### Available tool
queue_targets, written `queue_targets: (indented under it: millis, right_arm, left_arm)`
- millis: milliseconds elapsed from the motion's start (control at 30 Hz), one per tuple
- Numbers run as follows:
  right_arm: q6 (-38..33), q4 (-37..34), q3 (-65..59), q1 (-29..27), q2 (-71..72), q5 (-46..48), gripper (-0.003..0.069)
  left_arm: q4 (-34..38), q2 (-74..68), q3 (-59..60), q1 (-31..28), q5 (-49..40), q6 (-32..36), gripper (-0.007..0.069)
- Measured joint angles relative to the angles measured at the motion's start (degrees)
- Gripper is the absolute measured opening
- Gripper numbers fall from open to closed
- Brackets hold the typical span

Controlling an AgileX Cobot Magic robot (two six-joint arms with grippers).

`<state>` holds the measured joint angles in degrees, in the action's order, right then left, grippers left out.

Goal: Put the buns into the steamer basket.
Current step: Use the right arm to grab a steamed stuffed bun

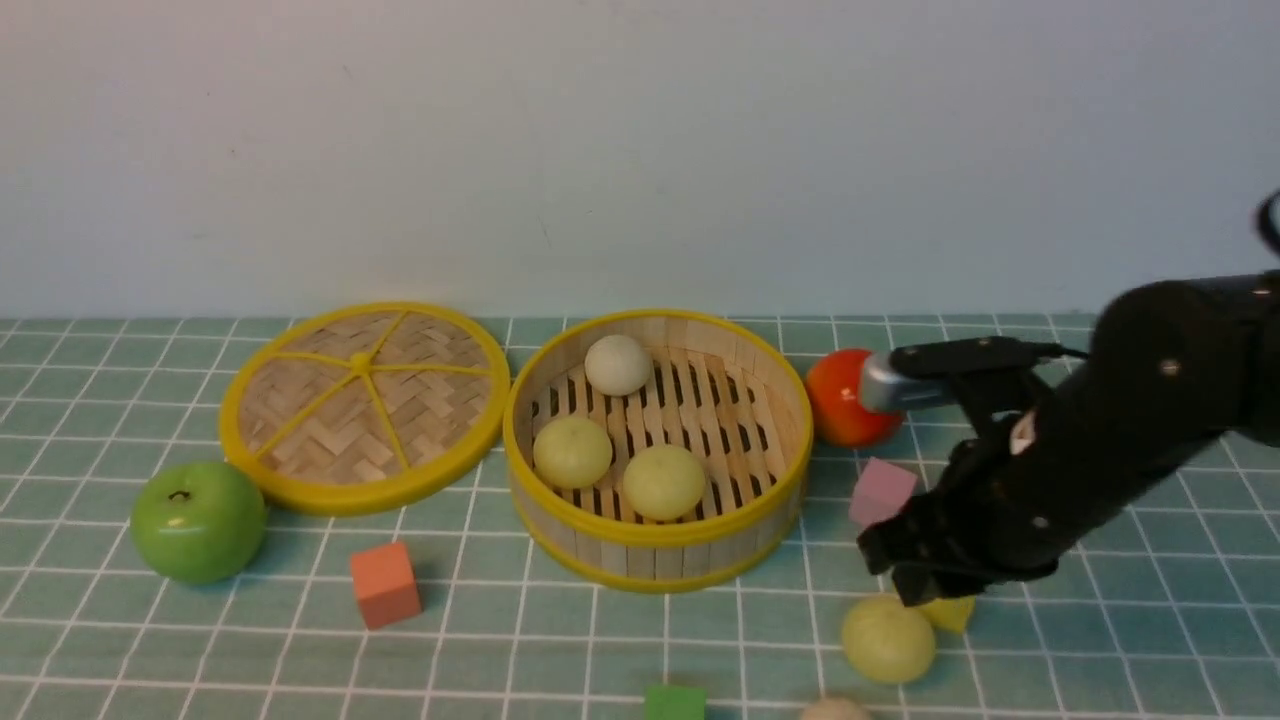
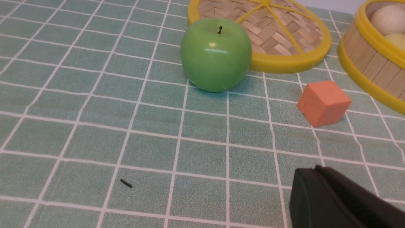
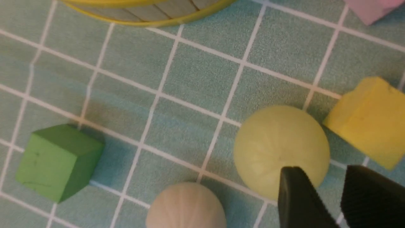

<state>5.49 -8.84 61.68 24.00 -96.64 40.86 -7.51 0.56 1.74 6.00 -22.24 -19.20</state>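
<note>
The steamer basket (image 1: 655,552) stands mid-table with three buns inside: an off-white one (image 1: 617,364) at the back and two yellow-green ones (image 1: 572,451) (image 1: 663,481) nearer the front. Another yellow-green bun (image 1: 888,638) (image 3: 278,148) lies on the cloth in front of the basket, to its right. An off-white bun (image 1: 835,710) (image 3: 186,205) sits at the front edge. My right gripper (image 1: 925,590) (image 3: 326,172) hangs open just above and behind the loose yellow-green bun, nothing between its fingers. My left gripper (image 2: 316,169) is shut and empty, low over bare cloth; it is out of the front view.
A woven lid (image 1: 365,405) lies left of the basket, with a green apple (image 1: 198,520) and an orange cube (image 1: 385,585) in front of it. A red-orange fruit (image 1: 835,398), pink cube (image 1: 882,490), yellow block (image 3: 370,120) and green cube (image 3: 58,160) surround the right gripper.
</note>
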Motion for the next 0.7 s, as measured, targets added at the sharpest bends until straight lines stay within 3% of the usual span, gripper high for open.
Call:
queue_targets:
  millis: [167, 700]
  right_arm:
    - [5.72, 3.57, 2.31, 1.81, -3.91, 0.5, 0.0239]
    - [6.16, 0.94, 2.59, 1.81, -6.48, 1.24, 0.0239]
  left_arm:
    - [0.0, 0.0, 0.0, 0.0, 0.0, 0.0, 0.0023]
    - [0.0, 0.0, 0.0, 0.0, 0.0, 0.0, 0.0038]
